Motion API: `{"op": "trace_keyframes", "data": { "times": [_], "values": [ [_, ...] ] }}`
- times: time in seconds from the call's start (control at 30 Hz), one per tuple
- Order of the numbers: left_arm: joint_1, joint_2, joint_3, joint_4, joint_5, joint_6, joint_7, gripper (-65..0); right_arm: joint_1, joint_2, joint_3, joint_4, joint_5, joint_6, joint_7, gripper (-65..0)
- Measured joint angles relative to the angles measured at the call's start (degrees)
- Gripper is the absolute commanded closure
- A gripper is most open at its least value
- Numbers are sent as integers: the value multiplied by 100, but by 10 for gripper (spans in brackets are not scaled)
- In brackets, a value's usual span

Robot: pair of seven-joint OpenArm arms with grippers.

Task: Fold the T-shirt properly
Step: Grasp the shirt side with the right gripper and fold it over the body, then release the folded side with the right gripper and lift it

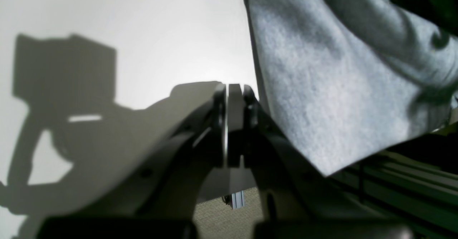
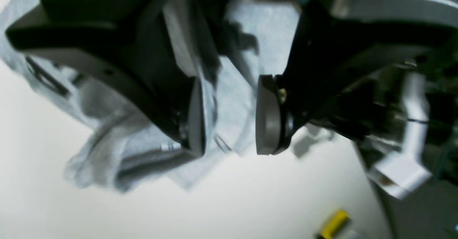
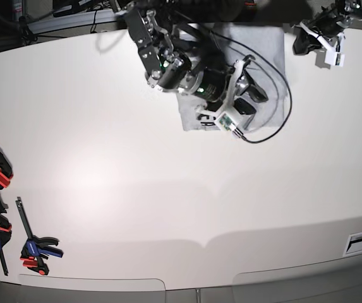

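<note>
Grey cotton, soft and limp: the T-shirt [image 3: 256, 44] lies bunched at the far edge of the white table [image 3: 105, 177], and it looks light, floppy, sure to sag wherever it isn't supported. Right gripper [image 2: 229, 121] hangs over it, jaws apart with cloth between them, gripping nothing. Left gripper [image 1: 234, 92] sits pressed together and empty above and beside the shirt's edge. Best hold, I'd say, is a hem corner or shoulder seam.

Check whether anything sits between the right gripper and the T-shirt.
Nothing visible does. In the right wrist view the right gripper stands open directly over the T-shirt, grey cloth showing in the gap between its pads. Only its own cable loops over the shirt, off to one side.
</note>
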Motion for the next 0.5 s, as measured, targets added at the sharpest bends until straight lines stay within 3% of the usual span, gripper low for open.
{"op": "trace_keyframes", "data": {
  "times": [0.1,0.27,0.5],
  "values": [
    [0,0,0,0,0,0,0,0,101,-2,-4,2,463,299,-48,-229],
    [0,0,0,0,0,0,0,0,273,0,-4,2,708,658,-603,-229],
    [0,0,0,0,0,0,0,0,586,0,26,87,640,721,-1563,-229]
  ]
}}
